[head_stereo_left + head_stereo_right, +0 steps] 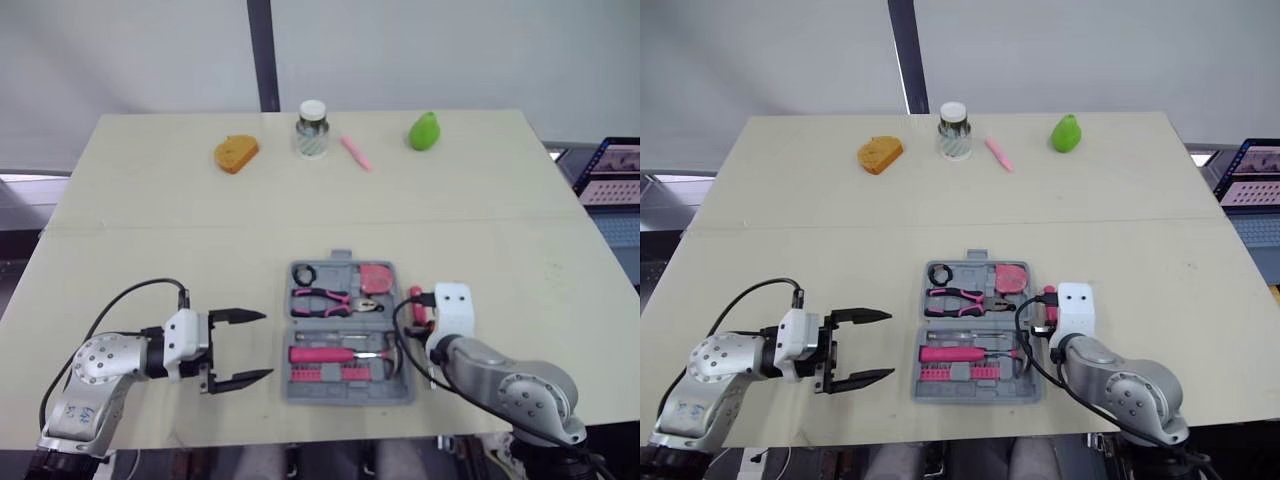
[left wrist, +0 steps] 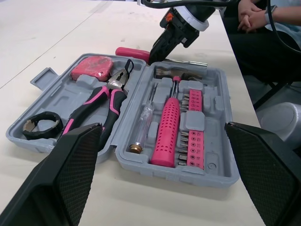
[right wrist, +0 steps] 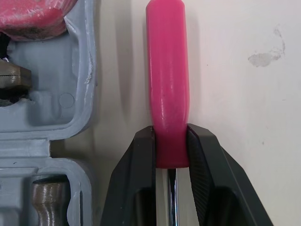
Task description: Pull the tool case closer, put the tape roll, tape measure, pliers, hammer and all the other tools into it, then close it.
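Note:
The grey tool case [image 1: 345, 392] lies open near the table's front edge. In its slots sit a black tape roll [image 1: 303, 273], a red tape measure [image 1: 377, 276], pink-handled pliers [image 1: 330, 300], a pink-handled hammer [image 1: 330, 354], a slim screwdriver [image 2: 143, 125] and a row of bits [image 2: 193, 141]. Just right of the case, a pink-handled screwdriver [image 3: 167, 70] lies on the table. My right gripper [image 3: 171, 157] is shut on the shaft end of that handle. My left gripper [image 1: 265, 346] stands open, left of the case and apart from it, holding nothing.
Along the table's far edge are an orange bread-like piece [image 1: 236, 153], a glass jar [image 1: 312, 130], a pink pen [image 1: 355, 152] and a green pear [image 1: 425, 131]. A laptop [image 1: 615, 170] sits off the right side. A person [image 2: 263, 19] sits at the table's front edge.

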